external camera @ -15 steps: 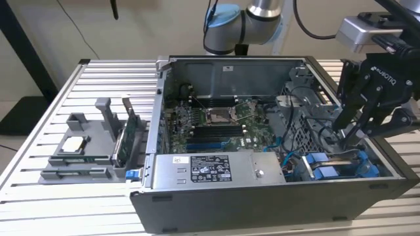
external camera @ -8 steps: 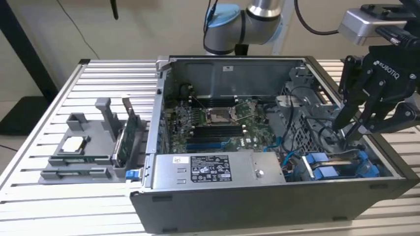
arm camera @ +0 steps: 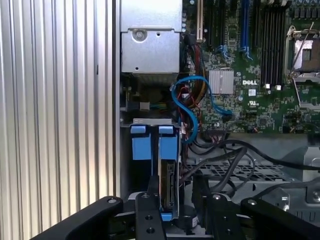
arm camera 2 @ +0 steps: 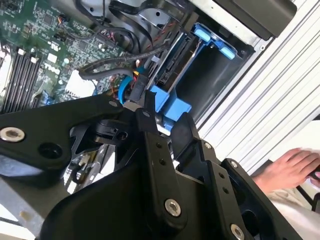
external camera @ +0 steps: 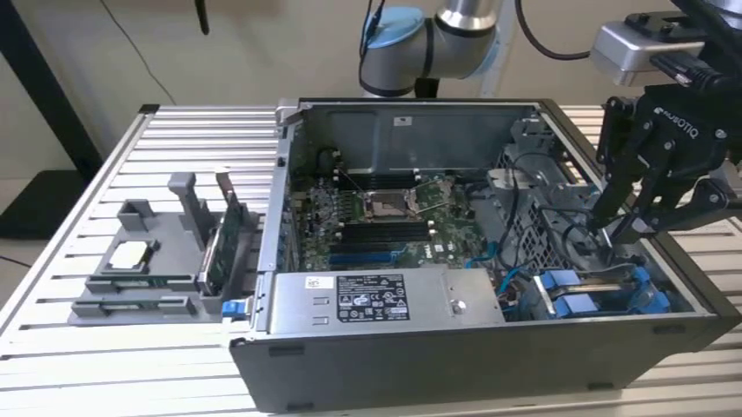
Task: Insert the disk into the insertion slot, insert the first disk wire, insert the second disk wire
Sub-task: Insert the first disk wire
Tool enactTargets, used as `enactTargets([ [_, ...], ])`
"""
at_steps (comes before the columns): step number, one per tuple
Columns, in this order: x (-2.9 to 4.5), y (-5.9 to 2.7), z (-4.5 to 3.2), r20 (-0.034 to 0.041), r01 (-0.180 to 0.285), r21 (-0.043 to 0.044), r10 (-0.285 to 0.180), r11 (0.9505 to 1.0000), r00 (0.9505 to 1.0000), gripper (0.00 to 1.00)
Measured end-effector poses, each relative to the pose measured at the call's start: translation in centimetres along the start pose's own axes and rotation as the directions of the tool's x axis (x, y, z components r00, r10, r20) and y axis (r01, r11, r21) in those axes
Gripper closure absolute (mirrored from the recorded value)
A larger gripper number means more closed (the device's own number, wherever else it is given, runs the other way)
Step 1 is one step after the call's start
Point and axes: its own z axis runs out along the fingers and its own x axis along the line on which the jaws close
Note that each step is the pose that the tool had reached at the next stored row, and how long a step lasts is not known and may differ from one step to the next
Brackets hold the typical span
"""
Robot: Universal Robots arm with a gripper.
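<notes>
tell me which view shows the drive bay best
First wrist view: it looks straight into the drive bay. The second wrist view shows it slanted; the exterior view, in a corner of the case.

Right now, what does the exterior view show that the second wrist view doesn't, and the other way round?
Exterior view adds: the arm above the case, the grey parts stand on the table at that view's left, and the power supply.
Second wrist view adds: a person's hand past the table edge.
Both: the gripper about level with the case's rim, close to the slot with its blue fittings, plus the motherboard and the slatted table.
</notes>
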Motion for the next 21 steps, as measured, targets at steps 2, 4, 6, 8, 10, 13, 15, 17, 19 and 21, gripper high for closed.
enactTargets([
  [2,-0.17,0.08,0.05,0.0055,0.004,0.0069,-0.004,1.0,1.0,0.6],
  [4,-0.32,0.14,0.1,0.0101,0.008,0.0151,-0.008,0.9999,0.9999,0.6],
  [6,-0.45,0.22,0.17,0.0144,0.013,0.0249,-0.014,0.9996,0.9998,0.6],
  [8,-0.57,0.32,0.27,0.0168,0.018,0.0337,-0.019,0.9993,0.9997,0.6],
  [10,-0.68,0.42,0.43,0.0176,0.024,0.0433,-0.025,0.9988,0.9995,0.6],
  [13,-0.85,0.64,0.65,0.0184,0.033,0.0542,-0.034,0.998,0.9993,0.6],
  [15,-0.97,0.84,0.79,0.0187,0.038,0.0587,-0.039,0.9975,0.999,0.6],
  [17,-1.08,0.99,0.93,0.0195,0.047,0.0607,-0.048,0.997,0.9986,0.6],
  [19,-1.17,1.1,1.05,0.0204,0.056,0.0632,-0.057,0.9964,0.9981,0.6],
  [21,-1.21,1.14,1.14,0.0208,0.063,0.0683,-0.064,0.9957,0.9977,0.6],
])
